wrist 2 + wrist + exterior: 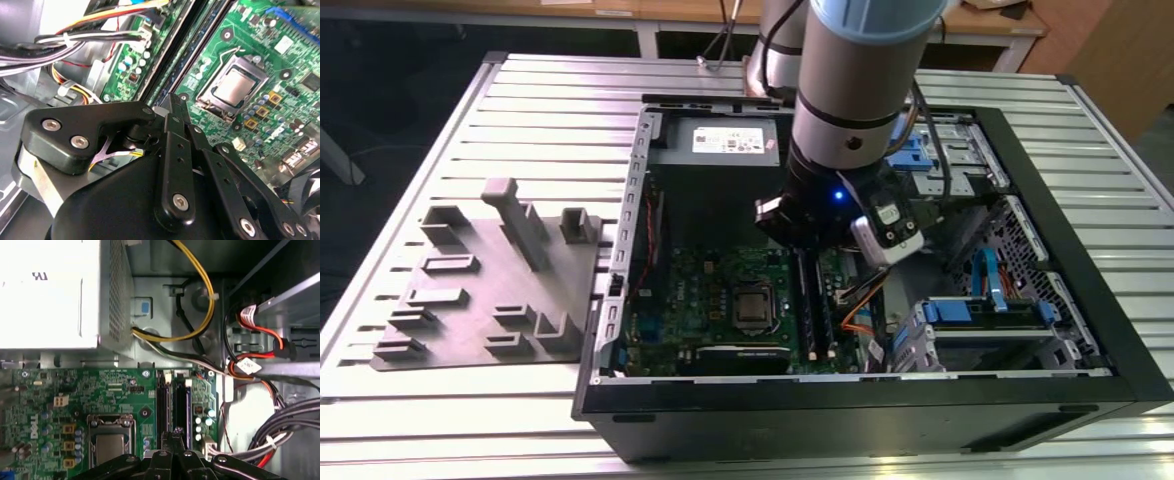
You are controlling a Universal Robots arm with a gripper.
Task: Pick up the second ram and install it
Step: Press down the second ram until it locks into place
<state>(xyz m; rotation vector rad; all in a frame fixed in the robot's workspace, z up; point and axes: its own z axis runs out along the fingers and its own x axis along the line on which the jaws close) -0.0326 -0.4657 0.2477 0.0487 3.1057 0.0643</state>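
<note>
The arm point(854, 90) reaches straight down; its gripper point(172, 435) has fingers point(172, 120) seemingly pressed together, pointing downward.

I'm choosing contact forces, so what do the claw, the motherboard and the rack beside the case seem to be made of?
Claw: black links with silver screws, a semi-gloss sheen; probably painted metal or hard plastic.
Motherboard: green laminate board with a glossy coat, carrying soldered parts and a metal-lidded processor.
Rack: uniform matte grey blocks and posts; likely plastic, though this is unsure.
Case: black painted sheet metal, judging by its thin folded edges.
</note>
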